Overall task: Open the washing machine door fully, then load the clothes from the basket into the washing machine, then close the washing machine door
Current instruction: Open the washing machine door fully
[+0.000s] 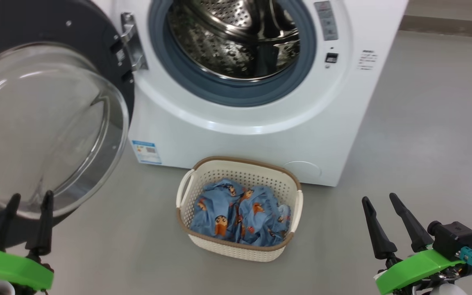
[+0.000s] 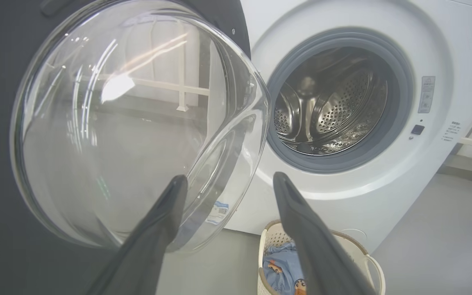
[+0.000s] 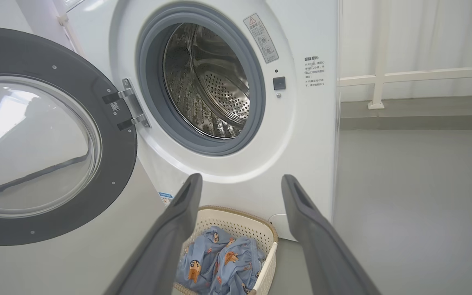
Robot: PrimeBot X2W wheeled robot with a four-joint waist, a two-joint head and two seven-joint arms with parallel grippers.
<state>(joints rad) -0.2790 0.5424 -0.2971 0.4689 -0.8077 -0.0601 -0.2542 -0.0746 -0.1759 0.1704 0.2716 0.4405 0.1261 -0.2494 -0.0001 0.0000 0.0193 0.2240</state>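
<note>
Grey floor (image 1: 424,143) runs across the head view, and the washing machine (image 1: 260,135) fills the upper middle of the frame. The washing machine door (image 1: 47,123) stands swung open at the upper left, its clear glass bowl bulging toward the camera. The steel drum (image 1: 236,41) is bare behind the grey gasket (image 1: 236,92).

The basket (image 1: 236,248) sits on the floor at the lower middle, just in front of the machine, with the clothes (image 1: 240,213) bunched inside it.

The left gripper (image 1: 31,195) is at the lower left, its fingers spread with nothing between them. Its tips overlap the lower edge of the door's glass, and whether they touch it cannot be told. The basket lies to its right, well apart.

The right gripper (image 1: 378,197) is at the lower right, fingers likewise spread and holding nothing, with the basket to its left at about the same height. In the right wrist view the basket and clothes show at the bottom, between that gripper's two fingers and beyond them.
</note>
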